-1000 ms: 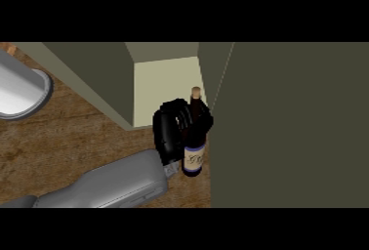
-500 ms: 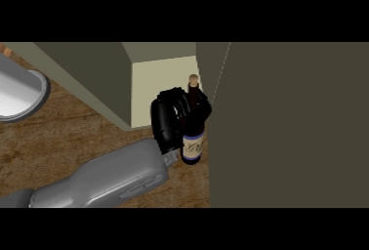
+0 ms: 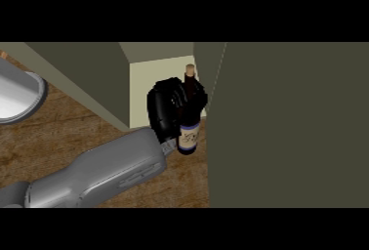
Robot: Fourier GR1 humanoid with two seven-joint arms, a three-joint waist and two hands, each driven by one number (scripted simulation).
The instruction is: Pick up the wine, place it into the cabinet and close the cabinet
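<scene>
From the head view I see one grey forearm [image 3: 108,171] coming up from the lower left of the frame toward the centre, ending in a black hand [image 3: 167,110] whose fingers are curled round the wine bottle [image 3: 190,117]. I cannot tell from this view alone which arm it is; by its entry from the lower left I take it as the left hand, and the other hand does not show. The bottle sits at centre frame, slightly tilted, its neck and pale cap pointing toward the top of the frame and its white-and-blue label [image 3: 190,139] toward the bottom, just below the fingers. The bottle's upper part lies over the pale interior floor of the cabinet [image 3: 155,73], while its base is over the brown wooden counter [image 3: 79,132]. Just beside the bottle on the right, a large dark olive panel, the cabinet's door [image 3: 288,127], fills the right side of the frame. Another olive wall of the cabinet runs diagonally at upper left. At the left edge, a grey rounded vessel [image 3: 18,95] sits on the counter, only partly visible.
</scene>
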